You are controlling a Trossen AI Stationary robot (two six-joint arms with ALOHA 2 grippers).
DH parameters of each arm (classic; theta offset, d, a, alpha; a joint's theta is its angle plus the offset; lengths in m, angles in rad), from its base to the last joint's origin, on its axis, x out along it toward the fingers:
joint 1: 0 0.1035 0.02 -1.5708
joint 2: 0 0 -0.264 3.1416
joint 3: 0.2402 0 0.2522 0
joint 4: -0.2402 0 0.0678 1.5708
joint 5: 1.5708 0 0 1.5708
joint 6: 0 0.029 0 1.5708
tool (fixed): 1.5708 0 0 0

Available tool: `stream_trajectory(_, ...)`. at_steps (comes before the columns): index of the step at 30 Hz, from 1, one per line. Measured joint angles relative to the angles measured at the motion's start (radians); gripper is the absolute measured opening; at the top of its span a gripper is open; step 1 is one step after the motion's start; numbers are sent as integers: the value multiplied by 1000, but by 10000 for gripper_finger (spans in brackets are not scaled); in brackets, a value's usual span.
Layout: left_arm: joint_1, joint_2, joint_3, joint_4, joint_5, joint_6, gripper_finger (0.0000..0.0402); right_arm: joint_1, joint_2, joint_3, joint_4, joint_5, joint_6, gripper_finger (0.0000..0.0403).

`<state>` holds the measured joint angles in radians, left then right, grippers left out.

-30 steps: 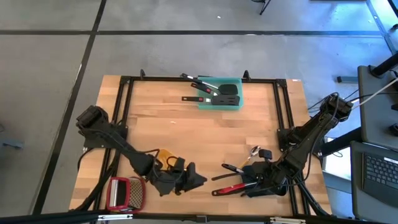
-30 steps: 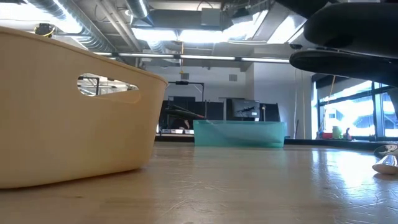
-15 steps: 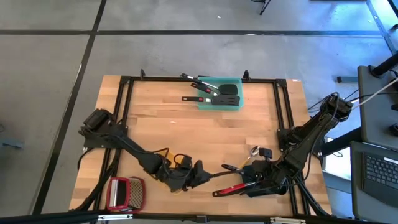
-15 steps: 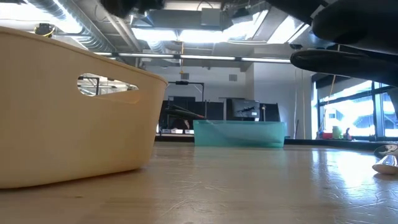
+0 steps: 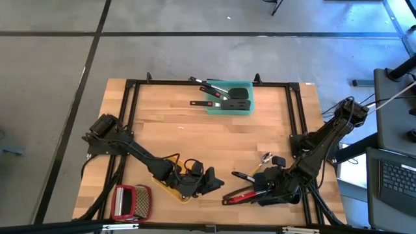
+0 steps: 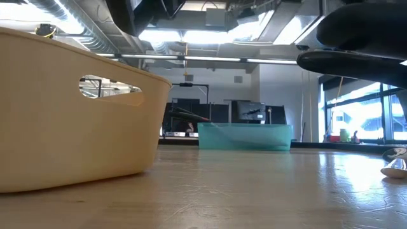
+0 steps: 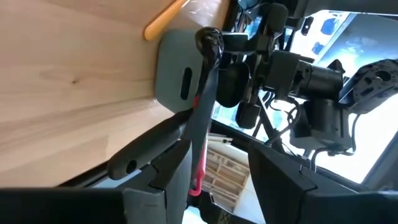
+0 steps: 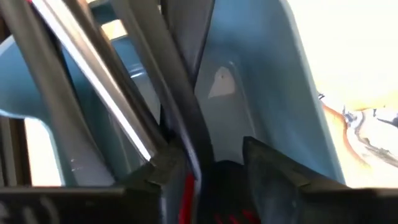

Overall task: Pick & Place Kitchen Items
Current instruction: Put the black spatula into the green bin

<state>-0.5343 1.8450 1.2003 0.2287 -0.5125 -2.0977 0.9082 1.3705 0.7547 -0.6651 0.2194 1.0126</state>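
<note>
While both tools sit this close at the front of the worktop [image 5: 195,136], move only one arm at a time. Your left tool [image 5: 209,182] is spread, just past the yellow tray [image 6: 76,140], and its wrist view has the red-and-black utensil [image 5: 239,195] running through the gap, nearer one finger and not pinched as far as I can see. Your right tool [image 5: 265,186] is low over the grey-blue tray [image 7: 169,81], also spread, with a dark handle and a bit of red in its gap; nothing looks clamped there. That utensil lies slanted, one end over the grey-blue tray's rim and the other out on the wood toward the left tool. My read is that the step is a pick of this utensil by the left arm. Centre the shaft between the fingers before you close, or it will roll or skid sideways. Grip the straight shaft, not the bulbous black end. Hold the right arm put, or back it straight up first, since its fingers straddle the same bundle. Lift slowly; the far end may snag the tray rim or drag neighbouring handles. Stay clear of the metal spoon [image 5: 265,158] and the grater [image 5: 130,200]. More utensils are already at the teal tray [image 5: 242,107], well apart at the back.
</note>
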Motion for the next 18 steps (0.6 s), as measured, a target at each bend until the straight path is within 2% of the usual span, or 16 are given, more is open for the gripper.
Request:
stream_trajectory(7, 1, 0, 0, 0, -27, 24, 154, 0, 0, 0, 0, -22, -8, 208)
stream_trajectory(18, 20, 0, 0, 1, -42, 70, 153, 0, 0, 0, -3, -50, -33, 213)
